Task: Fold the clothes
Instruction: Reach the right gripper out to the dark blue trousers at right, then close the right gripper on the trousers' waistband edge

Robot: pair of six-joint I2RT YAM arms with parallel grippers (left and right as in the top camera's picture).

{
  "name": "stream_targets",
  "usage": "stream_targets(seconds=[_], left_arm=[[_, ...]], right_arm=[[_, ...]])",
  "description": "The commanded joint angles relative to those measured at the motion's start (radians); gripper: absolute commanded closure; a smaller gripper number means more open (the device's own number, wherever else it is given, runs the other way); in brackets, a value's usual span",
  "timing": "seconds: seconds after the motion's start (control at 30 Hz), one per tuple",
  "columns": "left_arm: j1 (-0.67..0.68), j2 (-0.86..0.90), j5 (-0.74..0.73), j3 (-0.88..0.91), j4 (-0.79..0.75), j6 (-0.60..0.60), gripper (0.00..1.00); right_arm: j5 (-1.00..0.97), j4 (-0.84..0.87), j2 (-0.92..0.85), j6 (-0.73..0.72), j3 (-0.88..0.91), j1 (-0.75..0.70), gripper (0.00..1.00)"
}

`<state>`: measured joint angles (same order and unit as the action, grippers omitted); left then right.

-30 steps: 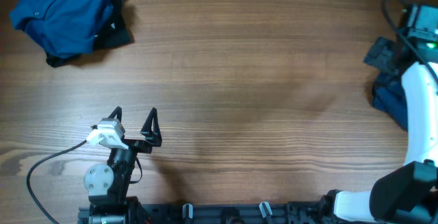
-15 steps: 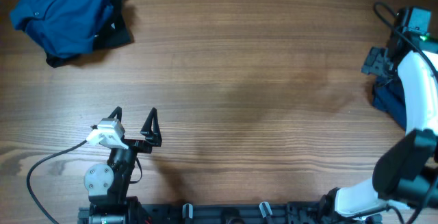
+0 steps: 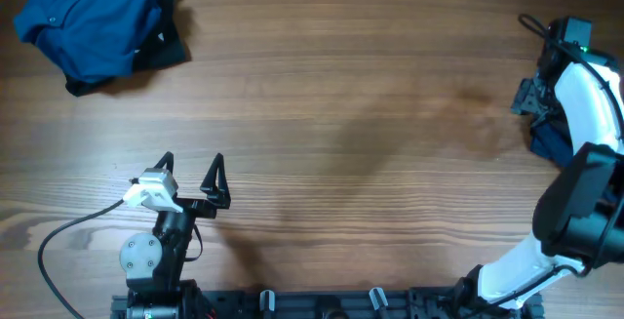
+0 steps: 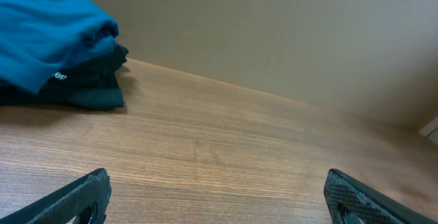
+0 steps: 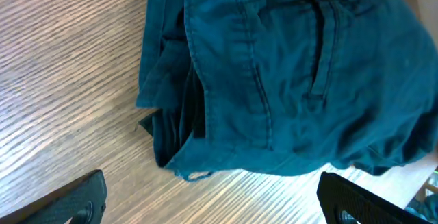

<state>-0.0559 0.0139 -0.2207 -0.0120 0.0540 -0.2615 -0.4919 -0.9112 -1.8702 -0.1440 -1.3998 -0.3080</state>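
Note:
The clothes lie in two heaps. A brighter blue buttoned shirt [image 3: 88, 17] sits crumpled on a darker piece [image 3: 168, 51] at the far left corner; the left wrist view shows both, shirt [image 4: 48, 32] over dark cloth [image 4: 89, 90]. A dark navy garment [image 3: 552, 141] with seams lies at the right edge, partly hidden by my right arm. It fills the right wrist view [image 5: 287, 73]. My right gripper [image 5: 212, 200] hovers open just short of its hem, holding nothing. My left gripper [image 3: 190, 170] stands open near the front left, far from the shirt.
Bare wooden table [image 3: 341, 114] stretches between the two heaps. The left arm's cable [image 3: 58, 241] loops at the front left. The arm mounts [image 3: 322, 304] line the near edge. A plain wall [image 4: 308, 39] rises behind the table's far edge.
My right arm has swung its wrist down and slightly left over the navy garment. The left arm and both heaps have not moved.

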Motion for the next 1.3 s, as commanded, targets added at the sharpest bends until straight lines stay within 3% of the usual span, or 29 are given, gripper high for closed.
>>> stream_targets(seconds=[0.0,0.63,0.73,1.07,1.27], left_arm=[[-0.008,-0.007,0.013,0.006,0.003,-0.008,0.0],[-0.008,-0.007,0.013,0.006,0.003,-0.008,0.0],[-0.008,-0.007,0.013,0.006,0.003,-0.008,0.0],[-0.008,-0.007,0.013,0.006,0.003,-0.008,0.0],[-0.008,-0.007,0.013,0.006,0.003,-0.008,0.0]], right_arm=[[-0.032,0.016,-0.044,0.014,-0.025,-0.024,0.01],[0.06,0.065,-0.09,0.089,-0.025,-0.078,0.06],[0.071,0.069,-0.098,0.092,-0.025,-0.078,0.12],[0.069,0.062,-0.175,0.091,-0.025,-0.078,0.09],[0.061,0.058,-0.175,0.092,-0.025,-0.077,0.31]])
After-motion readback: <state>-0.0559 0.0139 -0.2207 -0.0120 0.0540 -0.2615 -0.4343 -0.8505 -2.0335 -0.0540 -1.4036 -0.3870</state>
